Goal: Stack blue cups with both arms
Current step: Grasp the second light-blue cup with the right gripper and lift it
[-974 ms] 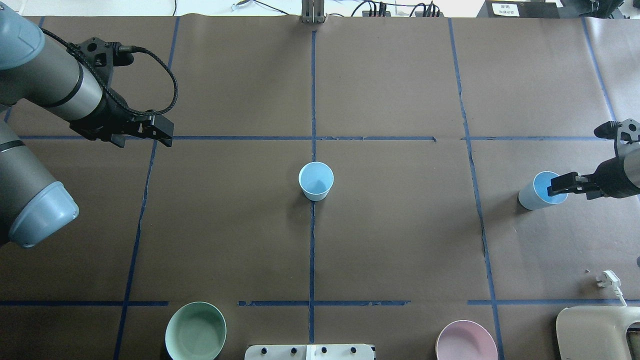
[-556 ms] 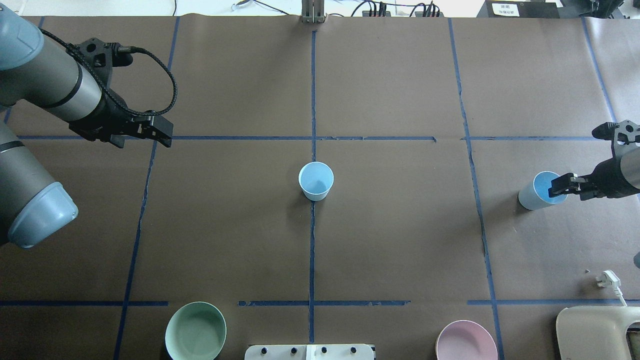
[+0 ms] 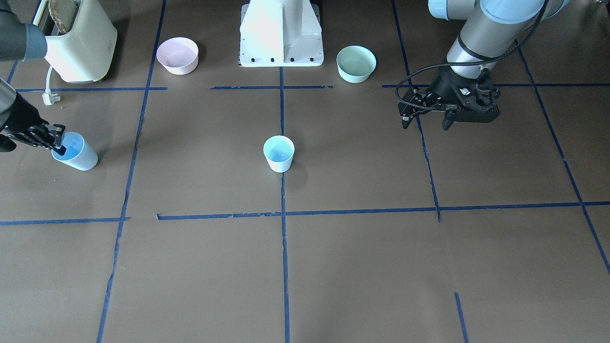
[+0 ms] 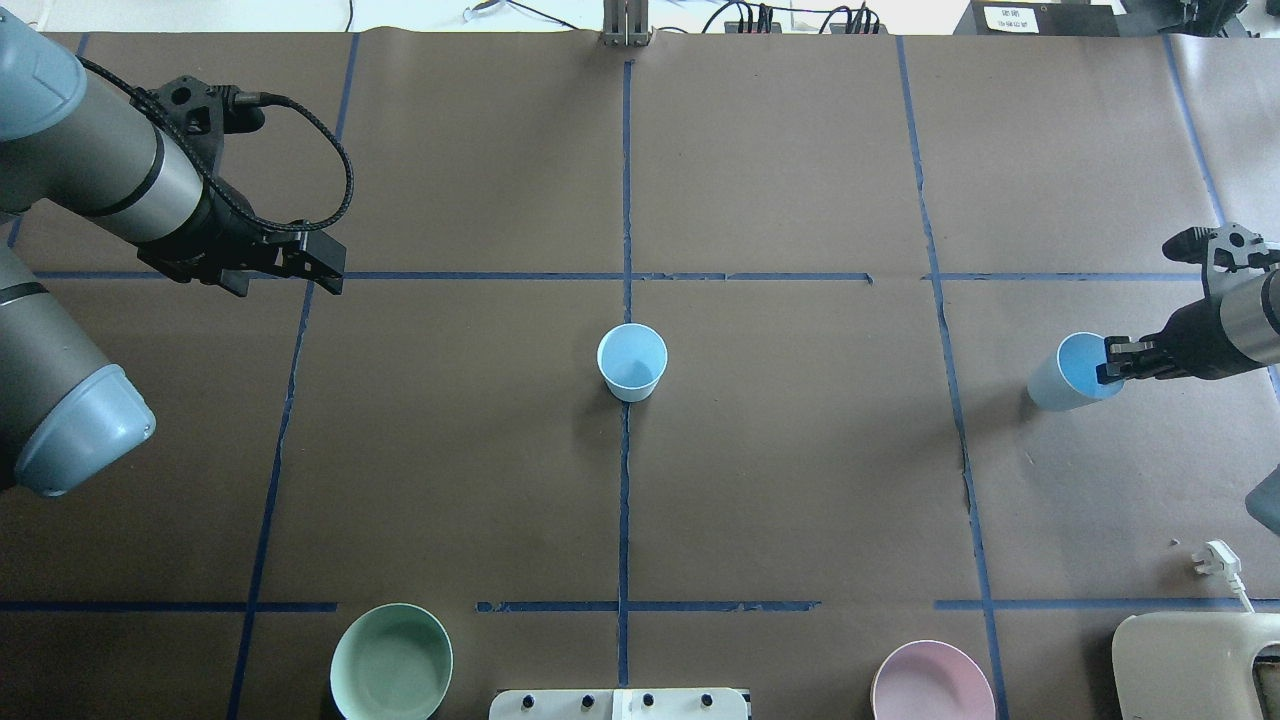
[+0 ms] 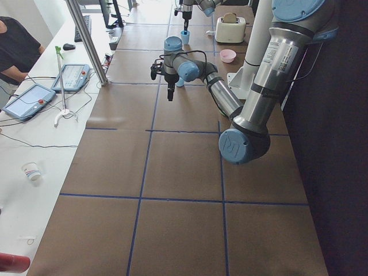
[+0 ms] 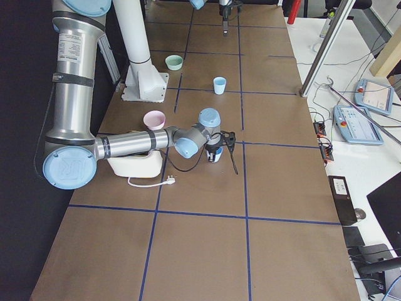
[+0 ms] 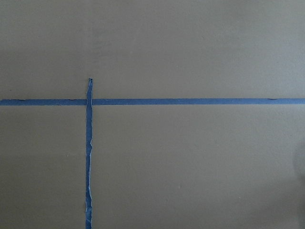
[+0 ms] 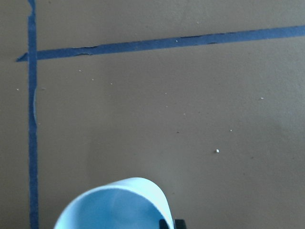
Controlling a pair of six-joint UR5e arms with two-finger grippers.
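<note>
One blue cup [image 4: 632, 360] stands upright at the table's centre on the middle tape line; it also shows in the front view [image 3: 279, 152]. The second blue cup [image 4: 1072, 372] is at the far right, tilted, and my right gripper [image 4: 1110, 365] is shut on its rim. The front view shows this cup [image 3: 78, 153] at the left with the right gripper [image 3: 56, 139] on it. The right wrist view shows its rim, inside and part of its outer side. My left gripper [image 4: 325, 265] is open and empty, hovering over the left tape crossing, far from both cups.
A mint-green bowl [image 4: 390, 662] and a pink bowl [image 4: 932, 683] sit near the robot's base either side of the white pedestal [image 3: 281, 33]. A cream toaster [image 4: 1195, 665] and its white plug [image 4: 1218, 560] lie at the near right.
My right gripper has shifted slightly left and away, and the blue cup in it has moved along with it. The left arm and the centre cup have not moved.
</note>
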